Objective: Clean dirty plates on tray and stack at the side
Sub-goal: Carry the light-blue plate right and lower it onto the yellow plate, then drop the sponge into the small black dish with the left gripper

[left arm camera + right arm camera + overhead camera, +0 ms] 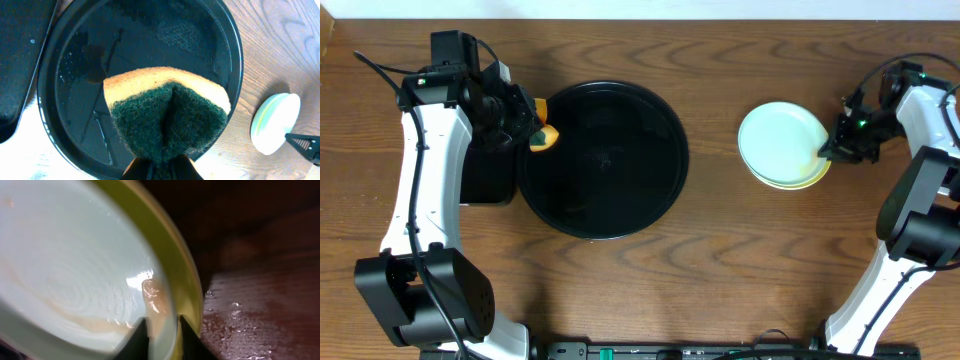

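Observation:
The round black tray (605, 160) sits at centre-left with no plates on it; it also fills the left wrist view (75, 75). The plates are stacked at the right: a pale blue-green plate (780, 140) on top and a pale yellow plate (812, 180) showing under it. I cannot tell whether a third plate lies between them. My right gripper (828, 150) is opening at the top plate's right rim (162, 335). That plate (60, 270) shows faint orange smears. My left gripper (525, 118) is shut on a yellow-and-green sponge (167, 115) above the tray's left edge.
A smaller rectangular black tray (485, 185) lies left of the round tray, under the left arm. The table is brown wood, and it is wet beside the plate stack (250, 325). The plate stack also shows in the left wrist view (275, 122).

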{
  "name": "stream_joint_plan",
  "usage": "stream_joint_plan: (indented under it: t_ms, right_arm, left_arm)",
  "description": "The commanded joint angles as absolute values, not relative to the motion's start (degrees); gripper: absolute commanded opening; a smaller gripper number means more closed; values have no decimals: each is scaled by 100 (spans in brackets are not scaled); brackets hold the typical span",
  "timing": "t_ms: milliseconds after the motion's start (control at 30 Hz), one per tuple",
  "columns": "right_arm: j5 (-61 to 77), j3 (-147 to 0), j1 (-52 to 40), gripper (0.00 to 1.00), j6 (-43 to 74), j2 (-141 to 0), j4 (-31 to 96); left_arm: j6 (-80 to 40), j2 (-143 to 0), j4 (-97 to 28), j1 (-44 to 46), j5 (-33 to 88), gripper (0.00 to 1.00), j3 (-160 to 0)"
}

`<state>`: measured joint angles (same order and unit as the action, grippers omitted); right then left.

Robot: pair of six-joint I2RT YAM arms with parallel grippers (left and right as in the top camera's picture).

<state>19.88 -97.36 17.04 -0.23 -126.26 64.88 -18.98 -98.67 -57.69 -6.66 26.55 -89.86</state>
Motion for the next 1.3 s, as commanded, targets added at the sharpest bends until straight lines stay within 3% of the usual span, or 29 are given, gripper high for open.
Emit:
stream_joint_plan:
  t_ms: [0, 333, 567, 867, 1200, 1267]
  right_arm:
    - [1992, -9756, 1559, 31, 8, -12401, 6473]
    - [1994, -10619, 1435, 38, 165, -11572, 6875]
    - [1986, -10626, 775, 71, 167, -10864, 6801]
    - [1601, -10617, -344, 77, 340, -10973, 6578]
    - [1605, -10617, -980, 81, 379, -10978, 6388]
    - [1601, -10617, -1061, 82, 379, -10978, 6383]
  left_arm:
    - [-1761, -9898, -5778, -679, 2587, 8, -8969]
    - [-1758, -9896, -5756, -681, 2390, 8, -8969]
    - [-1758, -9896, -5784, -849, 1328, 8, -8969]
    - [-1758, -9902, -5778, -1365, -276, 8, -8967]
    - [-1763, -10184, -5120, -1702, -672, 8, -8512]
    - [-1761, -10335, -5061, -1721, -674, 15, -8501]
